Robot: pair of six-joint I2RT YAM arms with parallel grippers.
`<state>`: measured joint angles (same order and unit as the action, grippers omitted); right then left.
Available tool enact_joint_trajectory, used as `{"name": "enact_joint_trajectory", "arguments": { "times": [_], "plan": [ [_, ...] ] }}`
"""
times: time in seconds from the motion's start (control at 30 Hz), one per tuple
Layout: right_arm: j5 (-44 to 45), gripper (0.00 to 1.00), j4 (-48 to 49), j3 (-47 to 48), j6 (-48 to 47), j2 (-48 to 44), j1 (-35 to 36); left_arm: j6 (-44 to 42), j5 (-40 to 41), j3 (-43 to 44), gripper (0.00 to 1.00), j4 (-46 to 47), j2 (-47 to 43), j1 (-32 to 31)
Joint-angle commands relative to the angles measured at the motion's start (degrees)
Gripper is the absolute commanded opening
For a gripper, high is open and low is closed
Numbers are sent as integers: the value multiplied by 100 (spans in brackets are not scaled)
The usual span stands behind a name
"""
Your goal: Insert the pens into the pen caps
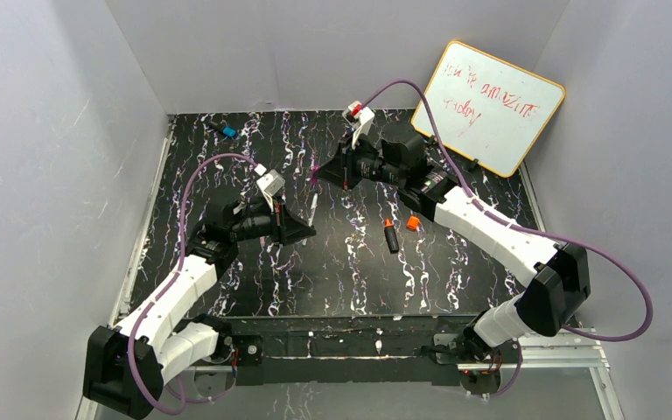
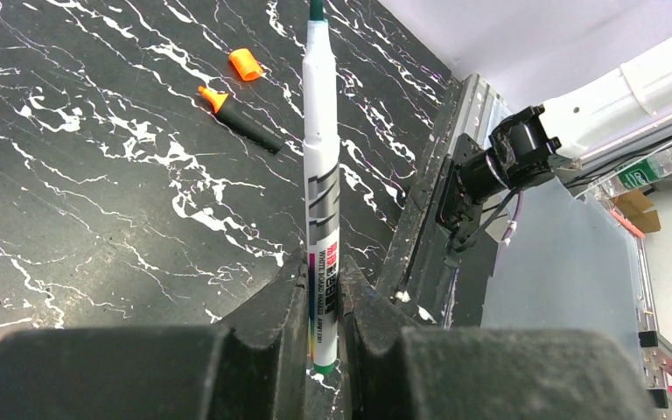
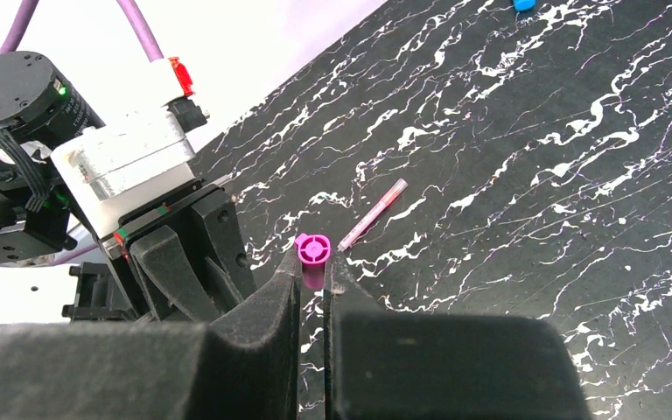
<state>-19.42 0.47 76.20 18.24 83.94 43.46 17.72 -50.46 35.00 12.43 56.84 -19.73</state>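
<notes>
The left fingers (image 2: 280, 306) are pinching the slim white pen (image 2: 321, 175) near its butt end. The barrel runs straight out from between them, with its dark tip pointing toward the far side of the bench (image 1: 254, 280). In the top view this pen hangs over the middle of the bench. The right fingers (image 3: 273, 302) sit just beyond its tip and are clamped on the magenta cap (image 3: 311, 254). The cap's end pokes out past the fingertips. The pen tip and cap are near each other, but whether they touch cannot be told. The slim pink-purple pen (image 3: 372, 214) lies flat on the bench just past the magenta cap and nothing is holding it. To the right of centre, the short black marker (image 1: 391, 236) lies on the bench with its orange-red end toward the far side. The bright orange cap (image 1: 413, 223) sits just beside it on the right, apart from it. A small black piece with a blue end (image 1: 225, 131) rests at the far left of the bench. A whiteboard (image 1: 488, 105) with red writing leans at the far right.
</notes>
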Motion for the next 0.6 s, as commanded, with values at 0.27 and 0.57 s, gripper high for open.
{"name": "enact_joint_trajectory", "arguments": {
  "times": [0.27,0.57],
  "plan": [
    [-415,13,-261,162,9,-336,-66,-229,14,268,0,-188,2,-23],
    [-414,14,-417,66,-33,-422,-64,-281,55,283,0,-238,-14,-24]
  ]
}}
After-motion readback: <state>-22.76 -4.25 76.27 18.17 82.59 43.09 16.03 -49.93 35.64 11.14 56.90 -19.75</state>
